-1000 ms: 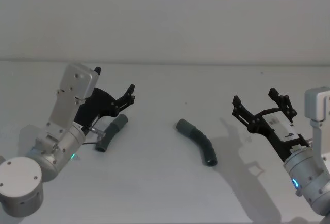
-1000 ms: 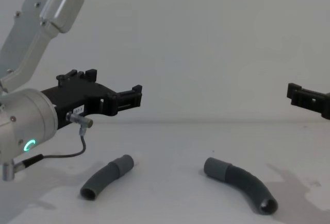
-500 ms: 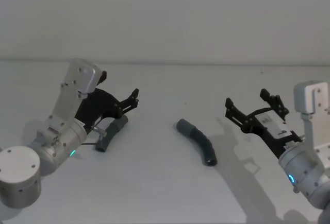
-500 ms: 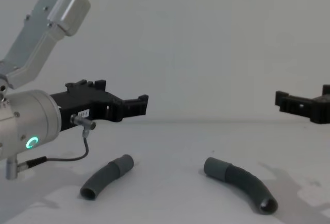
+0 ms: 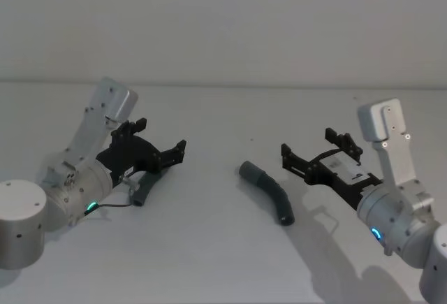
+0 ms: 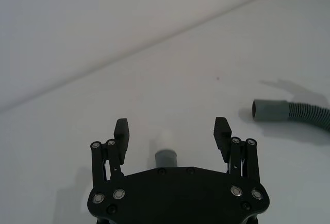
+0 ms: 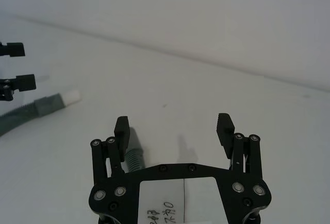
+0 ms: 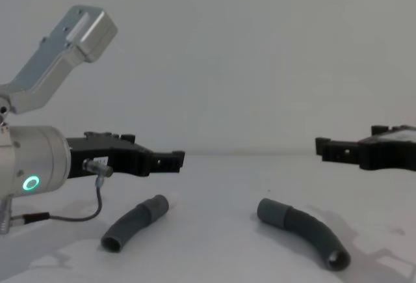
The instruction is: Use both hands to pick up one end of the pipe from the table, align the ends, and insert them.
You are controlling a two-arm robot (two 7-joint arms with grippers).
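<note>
On the table (image 5: 209,248) lie two dark grey ribbed pieces of the pipe. The shorter piece (image 8: 133,223) lies on the left, and its cuff with a whitish tip (image 6: 165,141) points away between the fingers of my left gripper (image 5: 162,135). That gripper hovers open just above it. The longer piece (image 5: 269,191) curves across the middle, its smooth cuff (image 5: 248,171) toward the left. My right gripper (image 5: 307,143) hangs open above and just right of the longer piece (image 7: 133,149), touching nothing.
A back wall (image 5: 223,24) rises behind the table's far edge. A thin cable (image 8: 84,213) loops under the left wrist close to the shorter piece. Bare table stretches between the two pieces and in front of them.
Both arms have come down toward the table. The left gripper has dropped over the shorter piece. The right gripper has moved left, closer to the longer piece. The pieces have not moved.
</note>
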